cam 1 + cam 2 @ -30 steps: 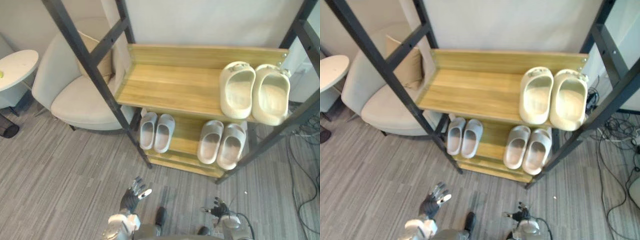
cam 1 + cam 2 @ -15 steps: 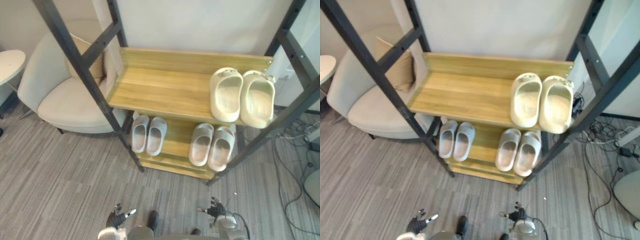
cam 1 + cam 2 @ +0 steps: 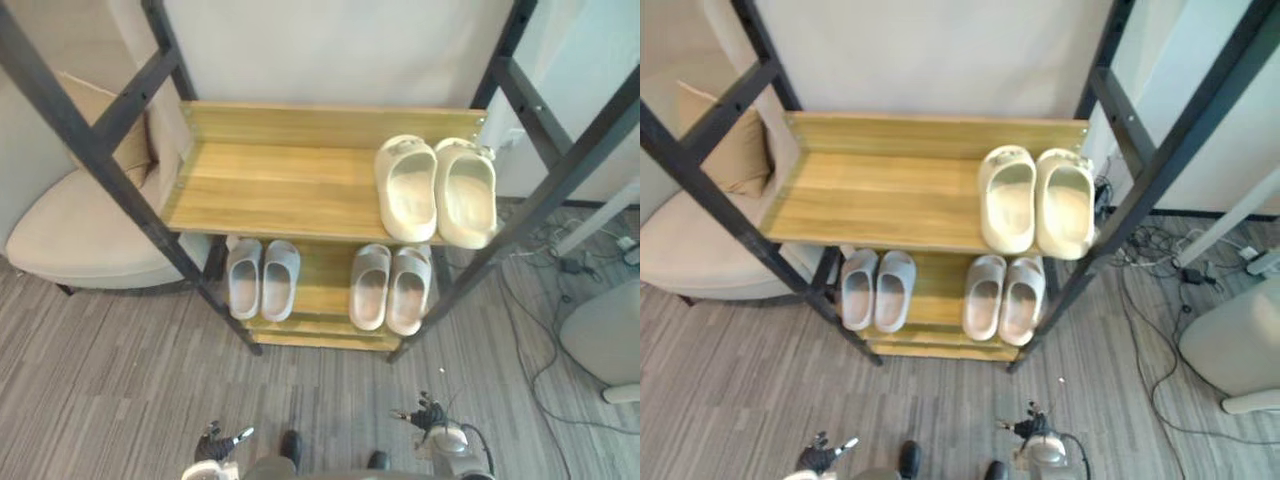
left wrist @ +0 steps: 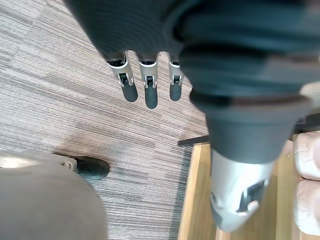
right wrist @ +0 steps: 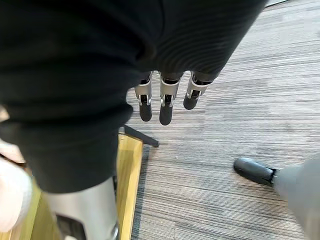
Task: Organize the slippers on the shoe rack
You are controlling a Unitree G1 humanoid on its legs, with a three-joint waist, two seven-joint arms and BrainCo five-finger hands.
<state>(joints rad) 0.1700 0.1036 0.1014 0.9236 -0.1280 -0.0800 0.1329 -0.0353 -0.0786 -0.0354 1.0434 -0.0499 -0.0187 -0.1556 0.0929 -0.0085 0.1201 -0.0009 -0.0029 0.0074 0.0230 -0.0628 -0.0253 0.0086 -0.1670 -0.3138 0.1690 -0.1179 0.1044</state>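
The left hand (image 3: 217, 442) has been lowered from its raised pose; like the right hand (image 3: 426, 413), it is held with fingers straight and nothing grasped. On the shoe rack (image 3: 270, 175), cream slippers (image 3: 435, 188) are paired above and grey slippers (image 3: 262, 278) below, so the task is judged complete.

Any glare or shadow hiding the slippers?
Left eye view: no glare; the cream pair on the upper shelf is evenly lit, the left grey pair and right grey pair lie in its shade, yet distinct. Left wrist view: the left hand hides much of the rack.
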